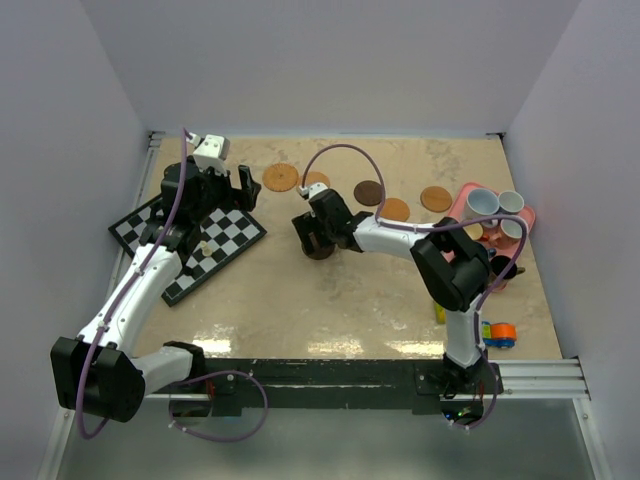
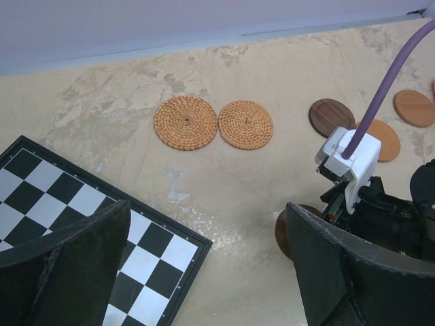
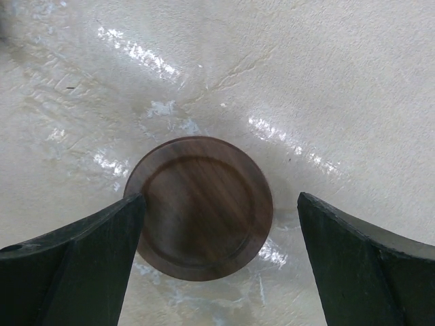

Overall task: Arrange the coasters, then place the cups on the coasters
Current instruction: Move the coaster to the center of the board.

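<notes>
Just right of the chessboard (image 1: 232, 236), the right gripper (image 3: 221, 202) hangs wide and empty astride a dark brown coaster (image 3: 200, 204) lying flat on the table (image 3: 326, 81). The coaster looks thin, stiff and light and likely to skate on the glossy top, so a pinch across opposite rim edges seems best. Over the chessboard's far corner the left gripper (image 2: 207, 210) is equally wide and empty, with two woven coasters (image 2: 185, 122) touching each other just beyond. Farthest right of the chessboard, the cups (image 1: 481, 204) crowd a pink tray (image 1: 529, 214), partly behind the right arm, so their number is unclear.

The left pincer (image 2: 207, 217) hides half of a dark brown coaster (image 2: 280, 233).
</notes>
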`<state>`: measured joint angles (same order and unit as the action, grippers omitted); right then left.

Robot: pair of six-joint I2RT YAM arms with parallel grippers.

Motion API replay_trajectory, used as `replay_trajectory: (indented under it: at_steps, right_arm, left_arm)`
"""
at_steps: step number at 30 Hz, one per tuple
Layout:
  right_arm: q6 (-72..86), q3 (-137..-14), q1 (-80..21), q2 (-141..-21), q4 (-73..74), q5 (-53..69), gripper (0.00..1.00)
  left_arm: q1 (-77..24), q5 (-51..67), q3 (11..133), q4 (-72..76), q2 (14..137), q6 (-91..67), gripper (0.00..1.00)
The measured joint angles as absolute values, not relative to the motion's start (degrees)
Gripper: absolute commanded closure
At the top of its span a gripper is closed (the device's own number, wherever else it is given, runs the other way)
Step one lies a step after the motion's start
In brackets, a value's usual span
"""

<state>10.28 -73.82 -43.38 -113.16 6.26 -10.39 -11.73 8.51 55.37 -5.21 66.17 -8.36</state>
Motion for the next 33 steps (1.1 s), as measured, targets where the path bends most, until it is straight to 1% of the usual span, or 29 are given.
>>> replay_trajectory:
  at_steps: [10, 16, 26, 33]
  right_arm:
    - [9.17, -76.25, -42.72, -115.90, 6.04, -5.43, 0.01]
    - [9.39, -76.12, -42.70, -116.11, 5.63, -4.47, 0.01]
    - [10.46, -71.83, -43.07, -115.09, -0.30, -4.38, 0.03]
    - [11.97, -66.32, -44.42, -112.25, -4.69, -4.80, 0.04]
  left_arm:
    - [-11.73, 8.51, 55.37, -5.23, 66.17, -8.36, 0.00]
    - [-11.73, 8.49, 55.37, -5.21, 66.17, -8.36, 0.00]
    - [-11.75, 8.49, 55.37, -5.23, 66.17, -8.36, 0.00]
    - [-11.77, 8.40, 55.37, -5.23, 66.17, -8.36, 0.00]
